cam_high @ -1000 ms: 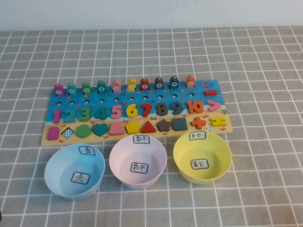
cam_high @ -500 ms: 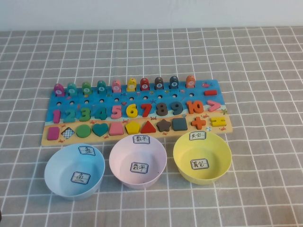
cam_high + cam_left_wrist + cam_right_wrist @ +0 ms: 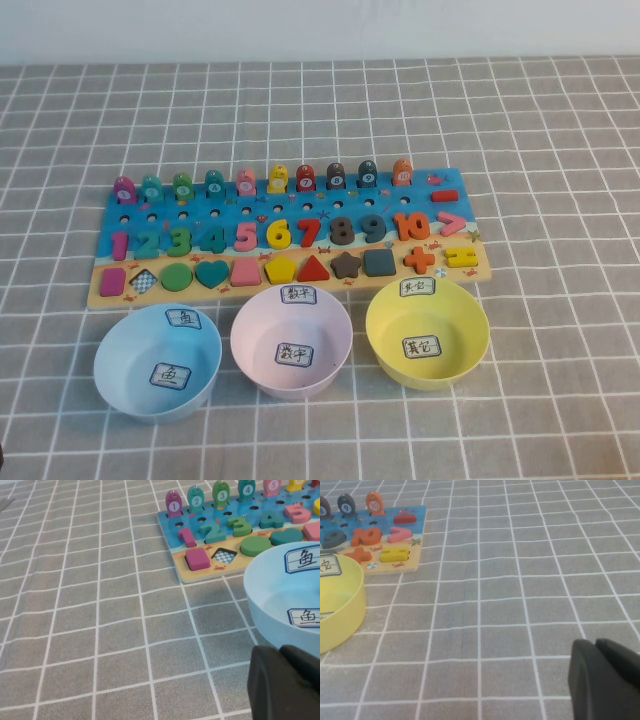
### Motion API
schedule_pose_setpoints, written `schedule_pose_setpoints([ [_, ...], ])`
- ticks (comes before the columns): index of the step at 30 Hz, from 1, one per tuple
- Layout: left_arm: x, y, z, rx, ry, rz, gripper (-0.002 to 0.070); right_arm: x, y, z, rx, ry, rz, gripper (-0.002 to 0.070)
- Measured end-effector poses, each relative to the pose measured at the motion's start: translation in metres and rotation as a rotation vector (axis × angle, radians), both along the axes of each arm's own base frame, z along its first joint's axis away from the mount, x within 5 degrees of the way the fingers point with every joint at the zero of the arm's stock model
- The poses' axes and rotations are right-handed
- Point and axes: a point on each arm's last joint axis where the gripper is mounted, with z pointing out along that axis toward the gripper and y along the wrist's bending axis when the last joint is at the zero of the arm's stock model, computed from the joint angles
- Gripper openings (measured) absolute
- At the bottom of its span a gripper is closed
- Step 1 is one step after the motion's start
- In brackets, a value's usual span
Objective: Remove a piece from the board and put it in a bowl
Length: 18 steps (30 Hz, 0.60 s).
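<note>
Piece point(image 3: 112, 282) sits in board point(image 3: 100, 296), far-left slot of tan strip.
Left end effector point(image 3: 282, 682) w/ fingers together, low over surface nr blue bowl point(image 3: 270, 600), off board's left end; right end effector point(image 3: 600, 677) off board's right end, also shut. Yellow bowl point(image 3: 427, 330) just in front of board.

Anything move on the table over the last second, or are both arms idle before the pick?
Nothing visibly changed. The magenta piece still sits in its slot at the left end of the board, and the yellow bowl holds nothing. The left gripper stays shut beside the blue bowl; the right gripper stays low over bare cloth to the right of the yellow bowl.
</note>
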Motion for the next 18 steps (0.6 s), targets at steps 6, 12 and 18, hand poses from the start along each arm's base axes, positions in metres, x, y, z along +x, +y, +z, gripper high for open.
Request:
schedule_pose_setpoints([
  [6, 0.0, 0.0, 0.0, 0.0, 0.0, 0.0, -0.0005, 0.0, 0.0, 0.0, 0.0, 0.0, 0.0, -0.0017],
  [12, 0.0003, 0.0008, 0.0008, 0.029, -0.012, 0.0, -0.0005, 0.0, 0.0, 0.0, 0.0, 0.0, 0.0, -0.0017],
  [18, 0.0018, -0.0031, 0.0082, -0.253, -0.062, 0.03, -0.0005, 0.0, 0.0, 0.0, 0.0, 0.0, 0.0, -0.0017],
])
